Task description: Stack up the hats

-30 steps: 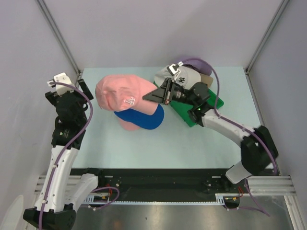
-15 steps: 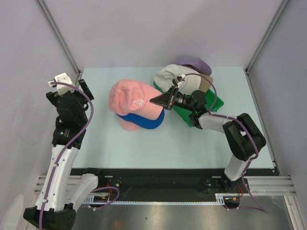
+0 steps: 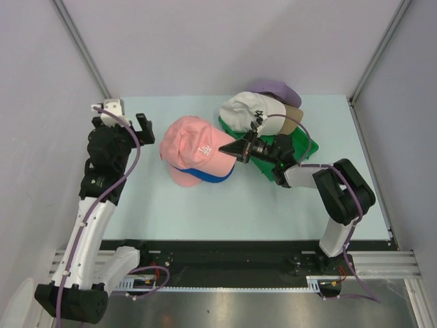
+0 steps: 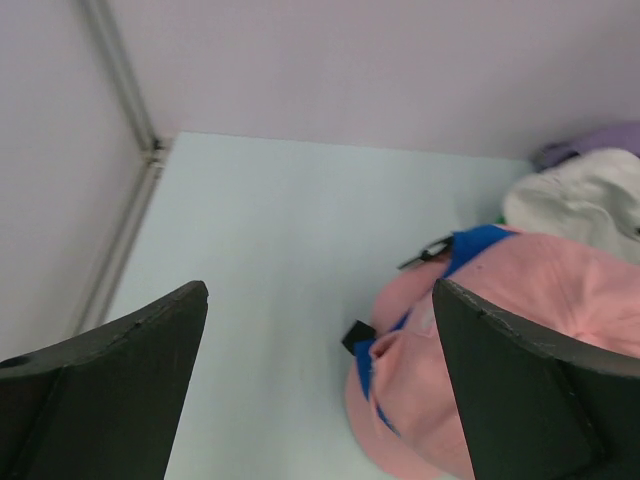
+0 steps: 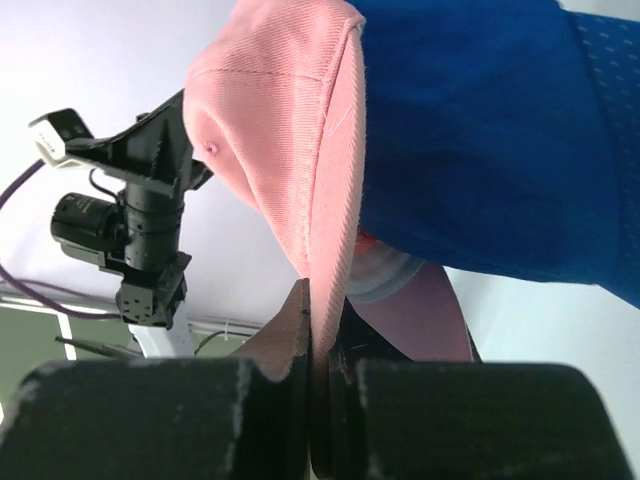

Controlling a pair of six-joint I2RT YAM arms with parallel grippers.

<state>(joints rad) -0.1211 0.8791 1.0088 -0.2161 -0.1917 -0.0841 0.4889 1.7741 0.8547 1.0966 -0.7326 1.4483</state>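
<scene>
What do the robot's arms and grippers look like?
The left arm and right arm are white tubes with chunky black joints. Thin purple cables loop along both. The left gripper and right gripper each have two black, wedge-shaped fingers.

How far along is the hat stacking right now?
Not done yet: pink cap is being lowered onto the blue cap. In hand: right gripper pinches the pink cap's edge; left gripper open, moving toward the caps. Left: white cap, tan cap and lavender cap overlap on the green tray, a separate pile.

You saw a pink cap [image 3: 198, 145], white-logoed, in the black right gripper [image 3: 237, 150], a royal blue cap [image 3: 213, 175] beneath. Behind it were a white cap [image 3: 247, 113], tan cap [image 3: 293, 115], lavender cap [image 3: 276, 89] and green tray [image 3: 305, 145].
</scene>
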